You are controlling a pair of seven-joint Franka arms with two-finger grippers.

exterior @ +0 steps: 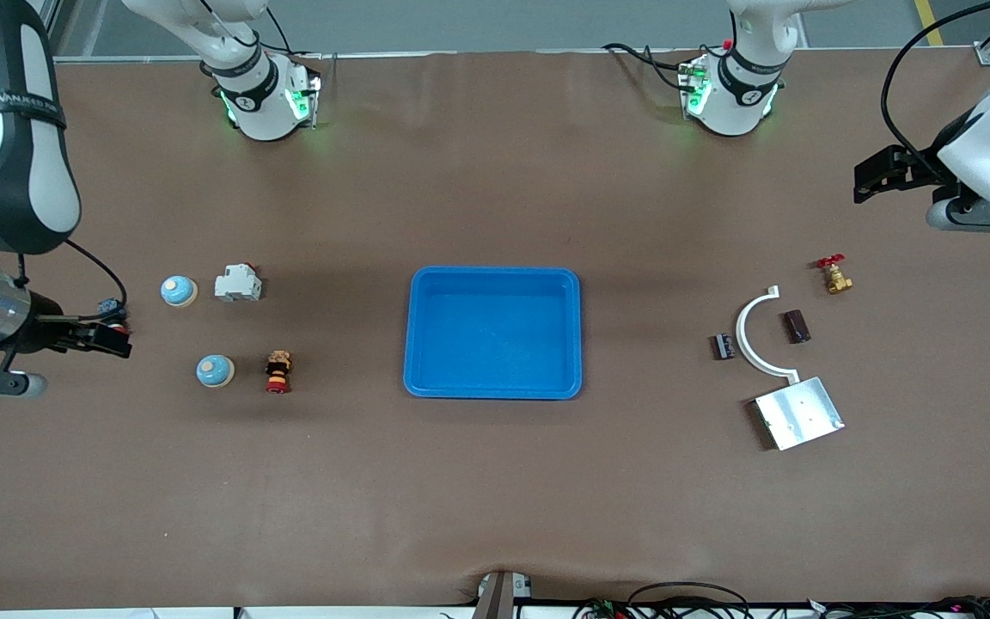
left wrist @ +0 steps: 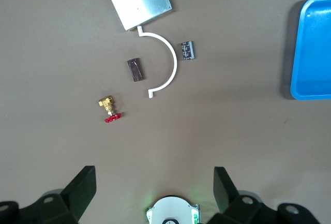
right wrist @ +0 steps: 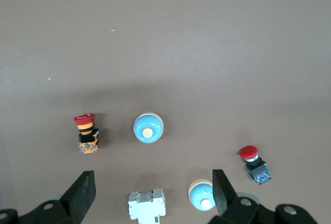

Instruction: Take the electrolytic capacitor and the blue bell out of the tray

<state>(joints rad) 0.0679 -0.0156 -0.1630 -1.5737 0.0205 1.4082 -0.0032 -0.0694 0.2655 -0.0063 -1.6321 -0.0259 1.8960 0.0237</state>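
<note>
**Both tools wide, capacitor and bells on the bench**

Clock directions are read in the front view.

The blue plastic tray [exterior: 495, 273] sits at mid-bench with nothing in it.

At its three o'clock, toward the left arm's end, lies the dark brown cylindrical capacitor [exterior: 797, 327]. It rests on its side inside the bow of a white curved plastic arc [exterior: 748, 337], close to it but not touching. A small black striped component [exterior: 723, 346] sits at the arc's nine o'clock, just outside the curve. A brass valve with a red handle [exterior: 834, 276] stands at the capacitor's one o'clock. A silver metal plate [exterior: 798, 413] lies at the capacitor's six o'clock, touching the arc's nearer end.

At the tray's nine o'clock, toward the right arm's end, are two light-blue domed bells with cream buttons. The farther bell [exterior: 179, 291] has a white circuit breaker [exterior: 238, 283] at its three o'clock. The nearer bell [exterior: 215, 370] has a red-and-yellow stop button [exterior: 278, 371], lying on its side, at its three o'clock.

The left tool [exterior: 864, 182] hangs over bare bench at the valve's one o'clock, fingers spread wide and holding nothing. The right tool [exterior: 114, 340] hangs at the bells' nine o'clock, over a red mushroom button with a blue base [right wrist: 253, 163], fingers equally wide and holding nothing.
</note>
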